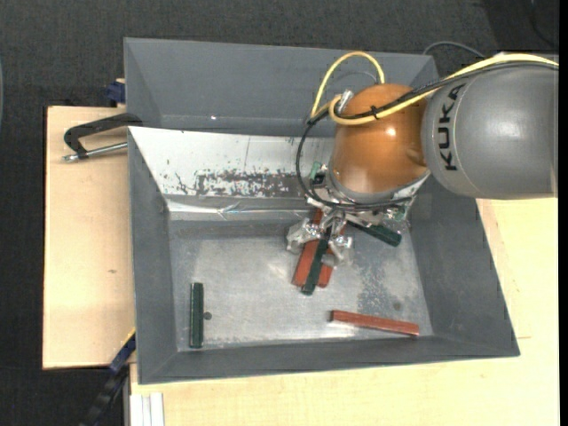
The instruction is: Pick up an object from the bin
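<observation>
The gripper (319,238) hangs low in the grey bin (222,264) beneath the arm's orange wrist cover (377,149), its metal fingers (298,236) spread apart. Between them lie the upper ends of two short sticks that rest together on the bin floor: a red stick (323,274) and a dark green stick (310,282), both slanting down and away from the gripper toward the near wall. The fingers stand on either side of this pair, but whether they press on the sticks cannot be told. Just to one side of the gripper, under the cover's edge on the arm's side, lies a small dark green piece (384,234). Nearer the front wall, well apart from the gripper, a long red bar (374,323) lies flat. A dark green bar (196,314) lies far off in the corner on the side away from the arm.
</observation>
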Controlling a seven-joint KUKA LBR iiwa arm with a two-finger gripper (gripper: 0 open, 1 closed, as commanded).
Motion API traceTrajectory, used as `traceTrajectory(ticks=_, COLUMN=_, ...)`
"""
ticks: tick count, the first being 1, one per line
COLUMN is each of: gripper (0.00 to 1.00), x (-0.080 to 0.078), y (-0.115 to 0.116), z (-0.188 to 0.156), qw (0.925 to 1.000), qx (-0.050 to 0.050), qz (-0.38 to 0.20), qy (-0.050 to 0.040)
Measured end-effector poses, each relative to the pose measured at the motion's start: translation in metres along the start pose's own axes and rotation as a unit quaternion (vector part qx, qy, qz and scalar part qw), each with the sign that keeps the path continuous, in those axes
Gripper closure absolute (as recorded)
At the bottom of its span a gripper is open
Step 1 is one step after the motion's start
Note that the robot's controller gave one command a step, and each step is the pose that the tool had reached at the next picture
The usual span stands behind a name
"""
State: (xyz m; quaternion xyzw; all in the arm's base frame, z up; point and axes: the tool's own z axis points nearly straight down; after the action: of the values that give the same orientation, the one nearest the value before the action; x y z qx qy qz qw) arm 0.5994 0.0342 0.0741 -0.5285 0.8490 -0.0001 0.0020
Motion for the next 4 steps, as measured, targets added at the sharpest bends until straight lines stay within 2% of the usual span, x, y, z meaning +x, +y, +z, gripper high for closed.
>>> traceTrajectory(ticks=2, gripper=1.0, x=0.0, y=0.001, z=-0.004, qw=1.0, qx=-0.001, qz=0.0, qy=-0.0007)
traceTrajectory(ticks=3, gripper=1.0, x=0.0, y=0.002, z=-0.024, qw=1.0, qx=-0.003, qz=0.0, qy=0.0006)
traceTrajectory(ticks=4, gripper=1.0, x=-0.001, y=0.0, z=-0.038, qw=1.0, qx=0.001, qz=0.001, qy=-0.001)
